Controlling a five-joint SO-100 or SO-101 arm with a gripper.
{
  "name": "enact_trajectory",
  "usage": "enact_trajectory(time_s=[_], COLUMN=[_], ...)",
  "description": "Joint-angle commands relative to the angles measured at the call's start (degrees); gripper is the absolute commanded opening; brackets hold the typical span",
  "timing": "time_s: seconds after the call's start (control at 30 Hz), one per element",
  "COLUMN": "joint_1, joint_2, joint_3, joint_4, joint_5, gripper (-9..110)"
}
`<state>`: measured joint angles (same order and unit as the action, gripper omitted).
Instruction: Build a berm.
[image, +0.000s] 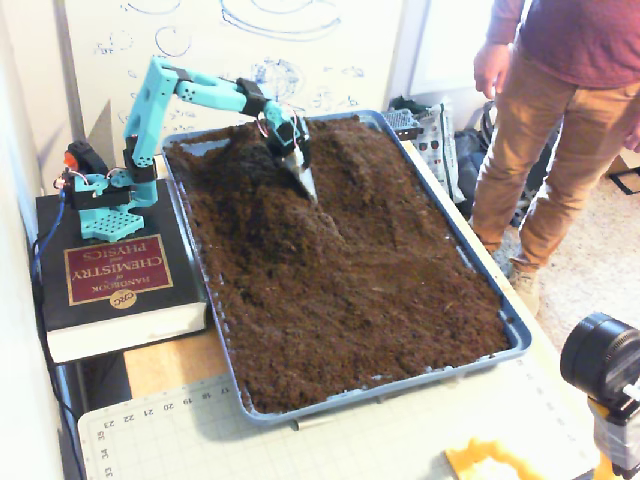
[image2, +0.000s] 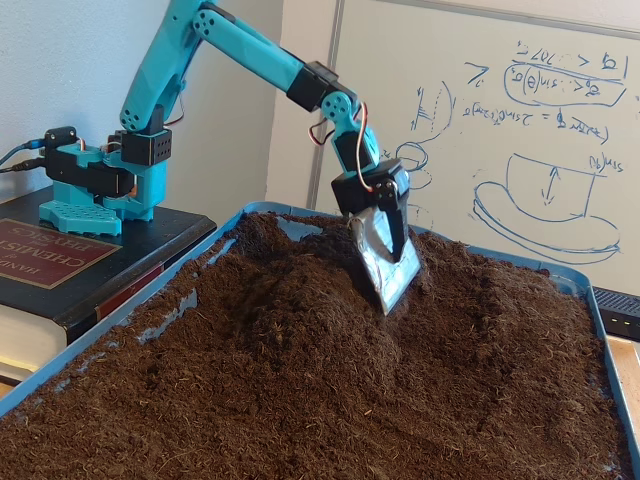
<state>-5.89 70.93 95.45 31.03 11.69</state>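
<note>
We recorded the layout from the largest item down. The tray covered most of the desk and was filled nearly to its rim with soil. The berm stood at the tray's far end in the higher fixed view, on the arm's side; in the low fixed view it rose as a rounded ridge just left of the blade. The arm was mounted on a book beside the tray. The pincer carried a flat metal blade, its tip at the soil's surface on the berm's right flank; whether it was buried we could not tell. We could not tell how the jaws stood, since the blade covered them.

We judged the following risks:

1. Soil lay close to the rim on the arm's side. A push toward that side could have spilled it onto the book.
2. The flank was steep and crumbly. A deep or fast stroke could have collapsed the ridge.
3. The arm's base rested on the book alone. Heavy drag through the soil could have shifted it.

A person stood beside the tray's far corner.
</note>
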Motion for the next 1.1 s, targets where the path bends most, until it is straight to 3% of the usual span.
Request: enact_trajectory(time_s=[0.0,0.23,0.5,0.8,1.07], joint_1=[0.6,-3.6,-6.8,-7.6,-7.8], joint_2=[8.3,2.6,-15.5,-28.8,-32.9], joint_3=[-6.4,-15.6,-33.7,-44.4,-44.7], joint_4=[-0.6,-0.7,-4.5,-4.8,-5.5], joint_5=[5.4,14.0,13.9,-0.4,-2.7], gripper=[0,0,0,0,0])
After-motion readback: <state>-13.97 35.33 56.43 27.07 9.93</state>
